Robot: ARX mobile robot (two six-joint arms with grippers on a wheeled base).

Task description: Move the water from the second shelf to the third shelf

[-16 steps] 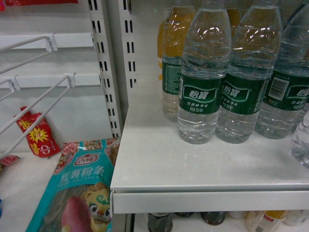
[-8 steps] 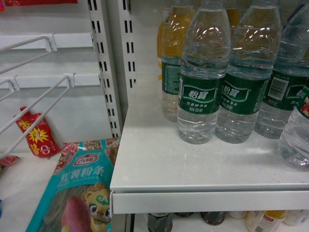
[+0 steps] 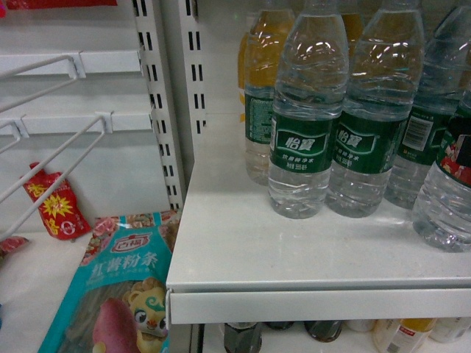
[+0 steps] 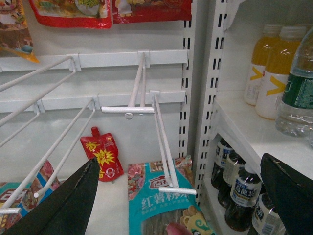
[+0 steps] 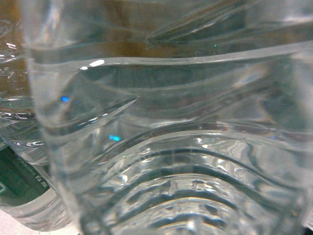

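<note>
A clear water bottle [image 3: 445, 198] with a green label showing red figures stands slightly tilted at the right edge of the white shelf [image 3: 294, 250] in the head view, beside the row of green-labelled water bottles [image 3: 305, 125]. Its ribbed clear body [image 5: 166, 122] fills most of the right wrist view and hides the right gripper's fingers; only a black bit of the gripper shows at the right edge of the head view. My left gripper [image 4: 181, 161] hangs open in front of the left bay, black fingers [image 4: 73, 205] wide apart with nothing between them.
Yellow drink bottles [image 3: 261, 44] stand behind the water row. Dark bottles [image 4: 242, 196] fill the shelf below. In the left bay white wire hooks [image 4: 164, 142] stick out over a teal packet [image 3: 118, 287] and a red pouch [image 3: 55, 206].
The water bottle at the right edge has come further left into the head view, closer to the row of bottles. The rest of the scene is still.
</note>
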